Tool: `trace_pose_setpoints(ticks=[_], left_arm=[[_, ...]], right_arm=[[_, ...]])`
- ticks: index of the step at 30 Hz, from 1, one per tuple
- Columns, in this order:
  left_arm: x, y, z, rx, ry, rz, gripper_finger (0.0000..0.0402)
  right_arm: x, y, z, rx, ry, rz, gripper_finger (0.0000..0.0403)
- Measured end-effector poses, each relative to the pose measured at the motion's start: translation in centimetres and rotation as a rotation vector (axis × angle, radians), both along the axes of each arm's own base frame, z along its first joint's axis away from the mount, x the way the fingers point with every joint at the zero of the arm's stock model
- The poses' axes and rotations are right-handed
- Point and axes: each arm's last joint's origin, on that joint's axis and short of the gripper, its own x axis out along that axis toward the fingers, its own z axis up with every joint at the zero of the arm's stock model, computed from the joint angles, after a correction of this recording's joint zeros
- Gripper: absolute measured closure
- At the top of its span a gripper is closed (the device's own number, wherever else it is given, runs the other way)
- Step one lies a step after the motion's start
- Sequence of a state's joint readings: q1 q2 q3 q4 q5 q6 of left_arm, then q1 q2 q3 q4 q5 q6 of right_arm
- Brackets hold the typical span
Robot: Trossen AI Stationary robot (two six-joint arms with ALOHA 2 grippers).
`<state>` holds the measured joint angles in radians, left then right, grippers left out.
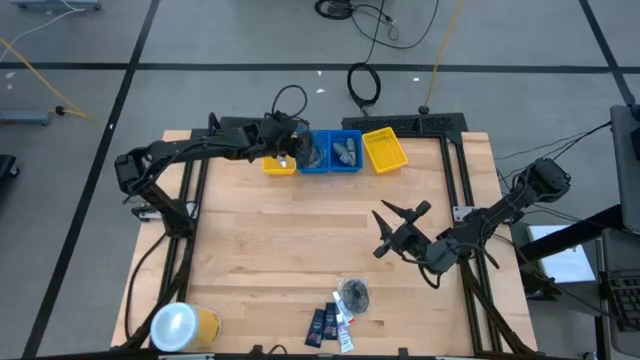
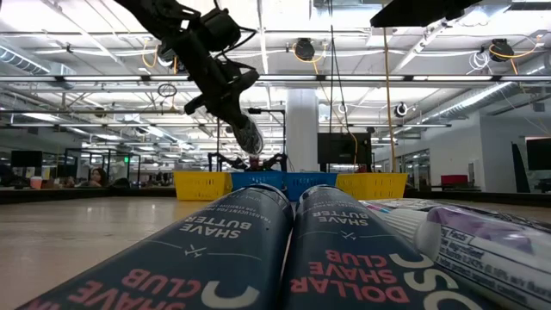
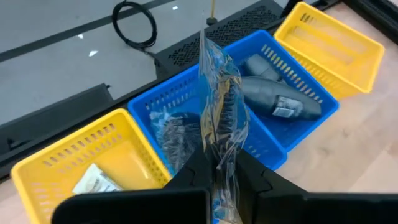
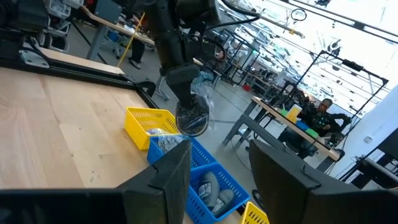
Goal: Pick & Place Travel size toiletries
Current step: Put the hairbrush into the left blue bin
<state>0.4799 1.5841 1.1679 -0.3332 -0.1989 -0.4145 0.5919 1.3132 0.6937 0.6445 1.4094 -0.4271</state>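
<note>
My left gripper [image 1: 292, 148] reaches over the far row of trays, shut on a clear pouch [image 3: 219, 99] with a dark round content, above the left blue tray [image 1: 312, 165]. That tray holds another pouch [image 3: 171, 134]. Dark grey bottles [image 3: 273, 99] lie in the right blue tray [image 1: 347, 152]. A white tube [image 3: 93, 180] lies in the left yellow tray [image 1: 277, 166]. By the near edge rest a pouch [image 1: 352, 293], navy packets [image 1: 320, 325] and a white tube [image 1: 343, 328]. My right gripper [image 1: 395, 225] hovers open at mid-table, right of centre. My left gripper pinches the clear pouch between its two fingers at the pouch's end [image 3: 217, 158], coming from above and slanting toward the far edge. The pouch is lifted clear and hangs below the fingertips [image 2: 250, 138] over the blue tray, its film crumpled.
An empty yellow tray [image 1: 385, 150] ends the row on the right. A large white-topped yellow round container [image 1: 180, 325] lies at the near left corner. Bare wood stretches across the table's middle [image 1: 280, 240]. People sit at desks in the room beyond [image 4: 320, 112].
</note>
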Motion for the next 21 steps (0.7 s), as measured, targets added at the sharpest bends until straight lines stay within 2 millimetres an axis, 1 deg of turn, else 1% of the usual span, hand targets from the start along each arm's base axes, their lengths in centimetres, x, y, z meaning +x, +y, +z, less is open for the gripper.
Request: trace_pose_setpoints(ticks=[4,8,10,14,17,21], left_arm=[[-0.1,0.2,0.0,-0.001,0.003,0.008,0.0392],[-0.1,0.2,0.0,-0.017,-0.008,0.004,0.0391],[0.1,0.3,-0.4,-0.022,-0.006,0.005,0.0388],[0.7,0.5,-1.7,-0.052,0.023,-0.005,0.0392],[1.2,0.8,-3.2,-0.078,0.054,-0.009,0.0391],[1.5,1.4,-4.1,-0.113,0.039,-0.001,0.0380]], right_arm=[[0.0,0.0,0.0,0.000,0.000,0.000,0.0248],[0.0,0.0,0.0,0.000,0.000,0.000,0.0248],[0.0,0.0,0.0,0.000,-0.001,0.000,0.0248],[0.0,0.0,0.0,0.001,-0.001,0.001,0.0248],[0.0,0.0,0.0,0.005,-0.005,0.001,0.0248],[0.0,0.0,0.0,0.004,-0.004,0.001,0.0248]])
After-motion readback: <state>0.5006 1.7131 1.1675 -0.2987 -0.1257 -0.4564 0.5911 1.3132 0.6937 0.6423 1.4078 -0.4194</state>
